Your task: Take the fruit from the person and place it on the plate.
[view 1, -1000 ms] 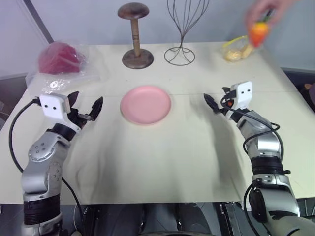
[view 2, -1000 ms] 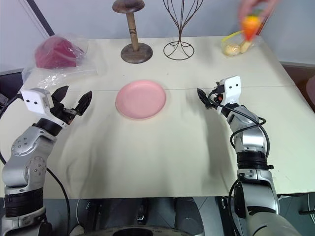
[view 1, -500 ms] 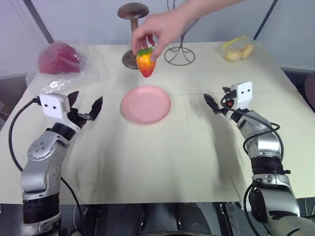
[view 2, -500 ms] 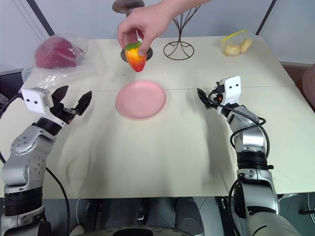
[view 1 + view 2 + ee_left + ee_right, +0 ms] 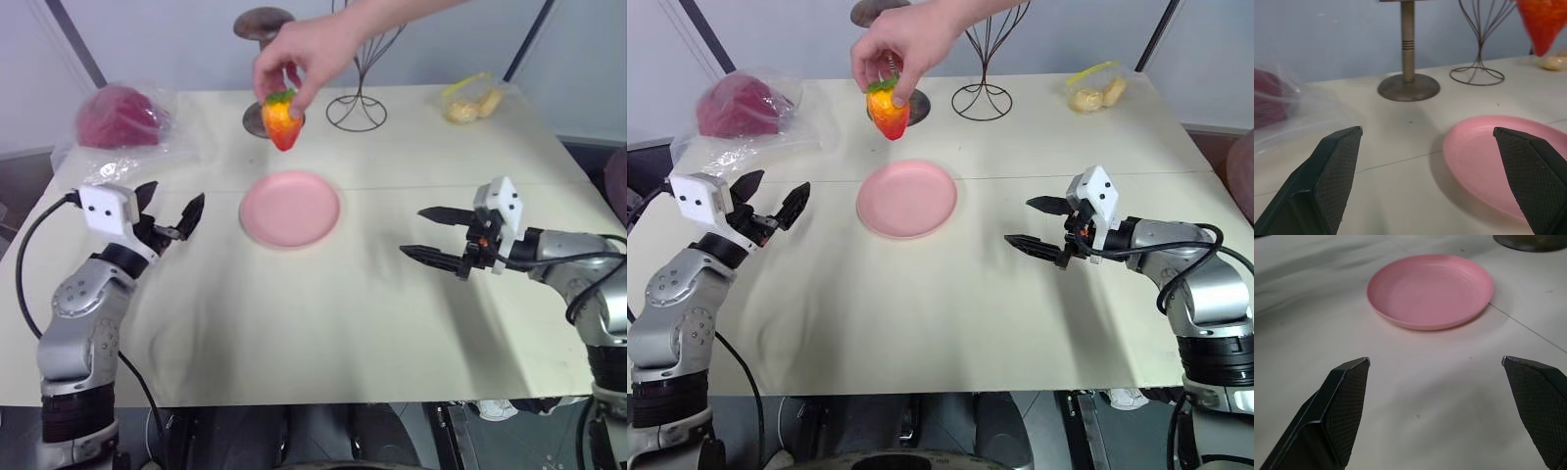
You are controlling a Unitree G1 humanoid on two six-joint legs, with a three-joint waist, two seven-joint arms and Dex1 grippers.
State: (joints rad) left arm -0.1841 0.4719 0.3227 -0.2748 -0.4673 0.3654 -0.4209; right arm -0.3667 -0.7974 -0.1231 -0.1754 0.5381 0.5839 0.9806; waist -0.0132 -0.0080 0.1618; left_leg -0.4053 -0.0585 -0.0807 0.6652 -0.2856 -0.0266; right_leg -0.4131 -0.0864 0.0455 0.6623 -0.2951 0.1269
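Observation:
A person's hand [image 5: 306, 51] reaches in from the far side and pinches the fruit [image 5: 282, 122], a red-orange strawberry toy with a green cap, in the air beyond the pink plate [image 5: 290, 208]. The fruit's tip also hangs in the left wrist view [image 5: 1542, 24]. My left gripper [image 5: 171, 204] stands open to the left of the plate, with nothing between its fingers. My right gripper [image 5: 413, 232] is open to the right of the plate and points across at it. The plate [image 5: 1430, 289] lies beyond my right gripper's fingers.
A wooden stand [image 5: 265, 39] and a wire stand [image 5: 358, 103] rise at the back of the cream table. A dark-red lump in clear plastic [image 5: 118, 116] lies back left. A bag of yellow pieces [image 5: 470, 101] lies back right.
The person's hand brought the fruit from the far right to above the plate's far side. My right gripper drew back and turned to point left at the plate. The left arm kept still.

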